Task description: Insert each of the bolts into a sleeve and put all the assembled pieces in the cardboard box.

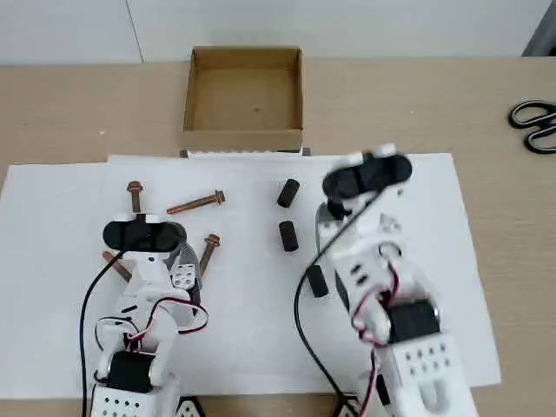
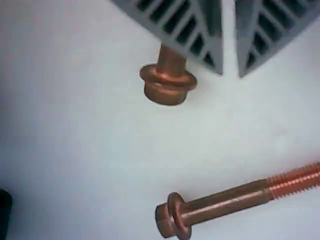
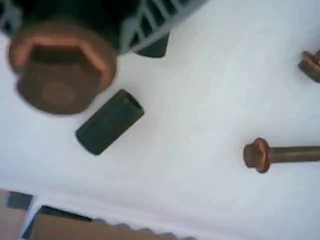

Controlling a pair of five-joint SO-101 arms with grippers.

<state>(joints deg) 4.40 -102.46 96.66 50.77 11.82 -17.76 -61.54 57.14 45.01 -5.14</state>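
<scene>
The cardboard box (image 1: 246,95) stands open at the back of the table. Several copper bolts lie on the left of the white paper (image 1: 234,330): one upright in the picture (image 1: 135,195), one slanted (image 1: 196,203), one by the left arm (image 1: 208,252). Three black sleeves (image 1: 288,193) (image 1: 288,235) (image 1: 318,281) lie in the middle. My left gripper (image 2: 228,70) hangs low over the paper, its fingers nearly together; a bolt (image 2: 167,82) pokes out from under one finger (image 2: 185,25). My right gripper (image 3: 95,30) is shut on a sleeve with a bolt (image 3: 60,65) in it, held above another sleeve (image 3: 110,121).
Scissors (image 1: 534,124) lie at the table's far right edge. A second long bolt (image 2: 235,202) lies close to my left gripper. Two more bolts (image 3: 280,155) (image 3: 311,65) show beyond the held one. Bare paper stretches in front between the two arms.
</scene>
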